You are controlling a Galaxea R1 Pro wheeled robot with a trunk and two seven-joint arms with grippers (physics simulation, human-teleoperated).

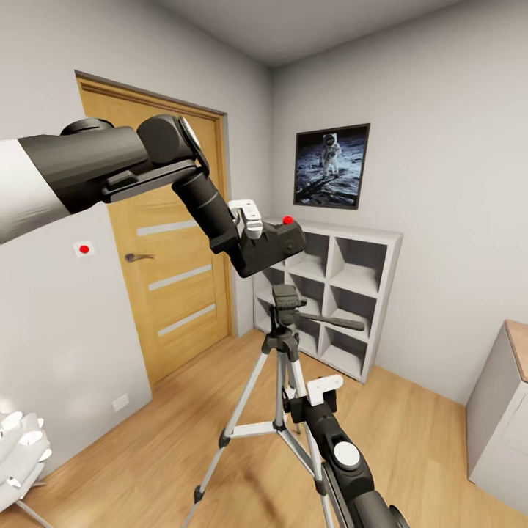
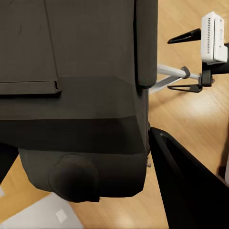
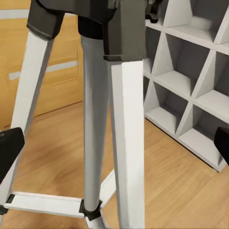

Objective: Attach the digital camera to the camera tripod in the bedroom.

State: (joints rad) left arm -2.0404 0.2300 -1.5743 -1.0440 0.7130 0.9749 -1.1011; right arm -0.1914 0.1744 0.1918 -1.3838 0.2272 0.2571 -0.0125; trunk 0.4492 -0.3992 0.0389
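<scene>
**Camera held above the tripod head**

Camera (image 1: 273, 246) sits clamped in the left gripper (image 1: 253, 227), just above the tripod (image 1: 282, 345) head and apart from it. Tripod stands on the wood floor (image 1: 411, 433) before the white cube shelves (image 1: 345, 293), door (image 1: 176, 279) behind. Right gripper (image 1: 323, 392) hangs open close beside the tripod's legs, holding nothing.

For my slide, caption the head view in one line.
Left gripper holds the digital camera just above the camera tripod head.
</scene>
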